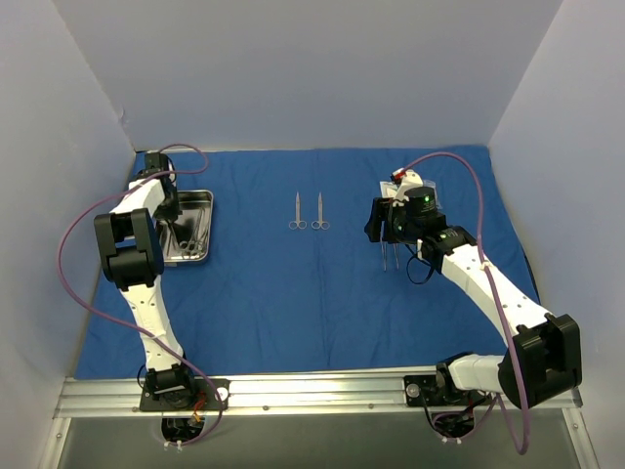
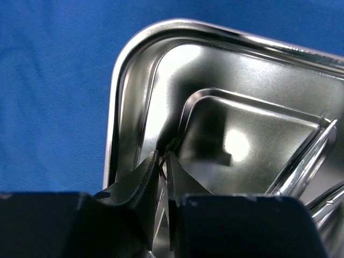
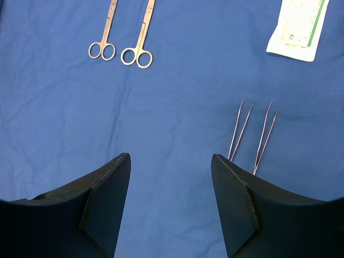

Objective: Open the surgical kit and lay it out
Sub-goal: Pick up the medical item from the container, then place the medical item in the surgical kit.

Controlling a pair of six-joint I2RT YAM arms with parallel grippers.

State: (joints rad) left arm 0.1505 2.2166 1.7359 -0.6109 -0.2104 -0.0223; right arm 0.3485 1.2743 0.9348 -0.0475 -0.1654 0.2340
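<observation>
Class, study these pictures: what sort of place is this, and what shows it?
Probably a robot lab bench staged as a surgical prep table: white panels box in a blue cloth where clamps, tweezers and a steel tray are laid out.

Tweezers [image 3: 235, 131] partly behind right claw [image 3: 171, 158], packet [image 3: 298, 27] cropped
</observation>
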